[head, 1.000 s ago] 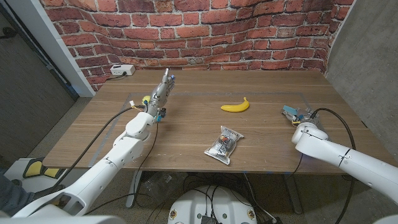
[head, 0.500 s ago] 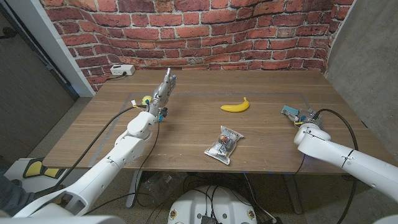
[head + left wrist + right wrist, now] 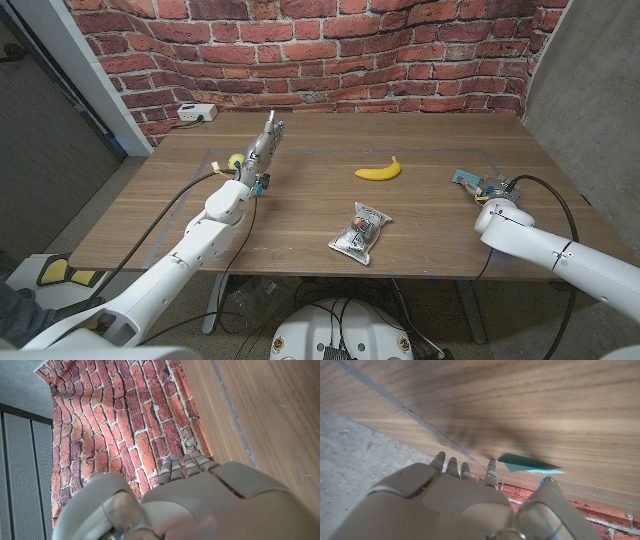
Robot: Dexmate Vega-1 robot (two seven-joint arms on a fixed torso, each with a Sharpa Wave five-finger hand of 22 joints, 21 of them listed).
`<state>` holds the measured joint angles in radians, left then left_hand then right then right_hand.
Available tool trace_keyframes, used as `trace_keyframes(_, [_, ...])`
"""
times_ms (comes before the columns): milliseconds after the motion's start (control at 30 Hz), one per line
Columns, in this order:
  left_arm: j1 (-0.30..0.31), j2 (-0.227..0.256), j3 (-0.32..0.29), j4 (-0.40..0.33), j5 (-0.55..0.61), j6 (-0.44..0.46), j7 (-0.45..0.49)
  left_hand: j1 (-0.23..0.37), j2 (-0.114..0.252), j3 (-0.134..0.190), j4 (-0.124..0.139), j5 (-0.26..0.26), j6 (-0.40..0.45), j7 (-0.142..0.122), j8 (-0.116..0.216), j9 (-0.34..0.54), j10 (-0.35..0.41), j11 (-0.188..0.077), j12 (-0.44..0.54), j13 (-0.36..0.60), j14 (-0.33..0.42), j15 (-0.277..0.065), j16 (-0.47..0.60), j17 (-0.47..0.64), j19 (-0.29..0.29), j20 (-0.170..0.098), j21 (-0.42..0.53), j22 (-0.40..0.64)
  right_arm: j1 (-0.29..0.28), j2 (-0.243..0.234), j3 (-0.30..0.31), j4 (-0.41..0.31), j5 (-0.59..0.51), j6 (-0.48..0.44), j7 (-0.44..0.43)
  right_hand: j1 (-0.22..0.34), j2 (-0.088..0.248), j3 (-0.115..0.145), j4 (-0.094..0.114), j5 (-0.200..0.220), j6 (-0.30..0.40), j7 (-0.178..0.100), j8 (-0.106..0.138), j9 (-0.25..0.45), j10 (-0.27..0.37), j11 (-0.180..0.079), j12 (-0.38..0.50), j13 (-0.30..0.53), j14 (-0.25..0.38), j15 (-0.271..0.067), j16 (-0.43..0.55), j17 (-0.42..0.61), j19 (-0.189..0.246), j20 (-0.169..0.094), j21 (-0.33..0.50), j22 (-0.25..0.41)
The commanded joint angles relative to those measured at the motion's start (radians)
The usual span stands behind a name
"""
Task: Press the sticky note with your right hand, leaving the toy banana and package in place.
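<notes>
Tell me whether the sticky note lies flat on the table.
Cannot tell. The teal sticky note lies on the wooden table; its near edge looks pale, possibly lifted.

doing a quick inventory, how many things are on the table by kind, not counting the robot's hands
toy banana: 1
package: 1
sticky note: 1
white power strip: 1
total: 4
A small yellow and blue thing by the left hand is too hidden to name, so it is left out.

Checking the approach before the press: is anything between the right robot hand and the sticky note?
Nothing visible. The right robot hand is right by the sticky note; the toy banana and package lie off toward the table's middle.
</notes>
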<state>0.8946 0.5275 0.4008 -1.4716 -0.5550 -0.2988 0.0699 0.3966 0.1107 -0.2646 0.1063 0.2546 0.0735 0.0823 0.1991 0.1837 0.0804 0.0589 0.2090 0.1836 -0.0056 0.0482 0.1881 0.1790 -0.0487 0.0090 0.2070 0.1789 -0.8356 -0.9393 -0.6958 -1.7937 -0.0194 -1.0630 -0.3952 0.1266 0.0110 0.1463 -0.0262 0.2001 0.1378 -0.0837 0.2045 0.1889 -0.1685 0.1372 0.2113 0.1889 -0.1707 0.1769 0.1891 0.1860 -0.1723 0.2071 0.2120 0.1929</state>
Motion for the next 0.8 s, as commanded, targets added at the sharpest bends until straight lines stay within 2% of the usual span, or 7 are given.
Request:
trace_keyframes(33, [0.019,0.018,-0.009,-0.023,0.000,0.003,0.002,-0.003,-0.001,-0.008,-0.003,-0.007,0.001,0.002,0.000,0.003,0.003,-0.002,-0.005,0.006,0.004,0.000,0.000,0.005,-0.005,0.007,-0.002,0.006,-0.028,-0.005,0.028,-0.037,0.002,0.024,-0.036,-0.010,0.002,0.001,-0.005,-0.001,0.001,0.001,0.000,0.004,-0.007,-0.004,0.010,0.004,-0.065,-0.006,0.003,0.004,-0.064,0.002,0.004,0.004])
trace_keyframes(600, [0.021,0.036,-0.010,-0.059,0.005,0.042,0.015,-0.003,0.000,-0.010,-0.002,-0.008,0.002,0.002,-0.001,0.003,0.002,-0.002,-0.005,0.006,0.004,-0.001,0.000,0.005,-0.006,0.007,-0.002,0.006,-0.023,-0.001,0.030,-0.038,-0.028,0.086,-0.049,-0.013,-0.001,-0.002,-0.007,-0.001,-0.031,0.016,-0.012,0.004,-0.003,-0.003,0.011,0.004,-0.063,-0.003,0.003,0.004,-0.064,0.002,0.004,0.004])
trace_keyframes(800, [0.030,0.043,-0.017,-0.080,0.012,0.051,0.037,-0.002,0.000,-0.011,-0.002,-0.008,-0.002,0.002,-0.002,0.003,0.000,-0.004,-0.006,0.006,0.002,-0.002,-0.001,0.005,-0.006,0.007,-0.002,0.006,-0.043,0.011,0.037,-0.011,-0.049,0.159,-0.093,-0.012,-0.001,-0.003,-0.010,0.000,-0.078,0.024,-0.025,0.004,0.000,-0.002,0.011,0.004,-0.053,-0.002,0.006,0.003,-0.055,0.000,0.008,0.003])
